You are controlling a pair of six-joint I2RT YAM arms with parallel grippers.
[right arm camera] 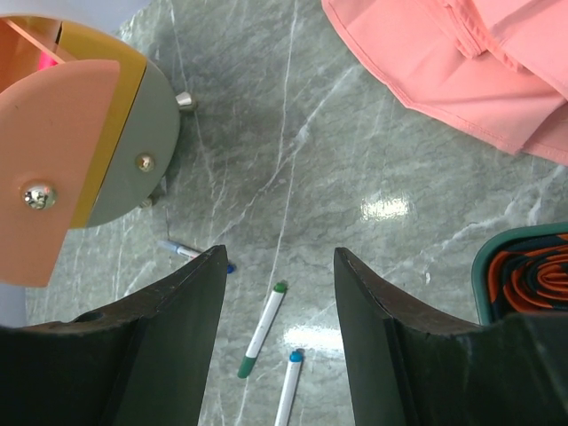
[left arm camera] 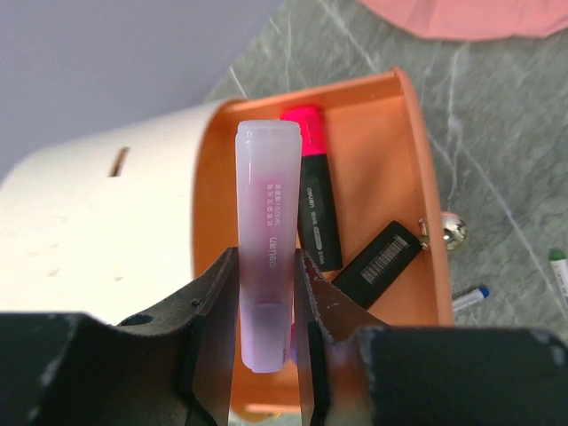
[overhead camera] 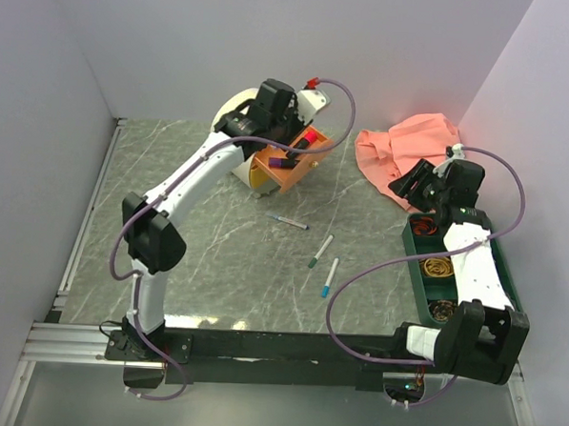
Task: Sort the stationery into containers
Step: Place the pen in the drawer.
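My left gripper (left arm camera: 266, 266) is shut on a lilac highlighter (left arm camera: 266, 204) and holds it over the pulled-out peach-orange drawer (left arm camera: 408, 160) of the cream cabinet (left arm camera: 106, 222). A pink-black highlighter (left arm camera: 315, 204) and a black barcoded piece (left arm camera: 377, 264) lie inside that drawer. From above, the left gripper (overhead camera: 284, 156) hangs over the drawer (overhead camera: 291, 175), with a yellow drawer (overhead camera: 253, 176) under it. Three thin white pens (overhead camera: 289, 221) (overhead camera: 320, 250) (overhead camera: 330, 276) lie on the table. My right gripper (overhead camera: 410, 186) (right arm camera: 280, 257) is open and empty, by the front edge of the pink cloth.
A pink cloth (overhead camera: 402, 148) lies crumpled at the back right. The dark green compartment tray (overhead camera: 417, 263) sits along the right wall under the right arm. White walls close in the left, back and right sides.
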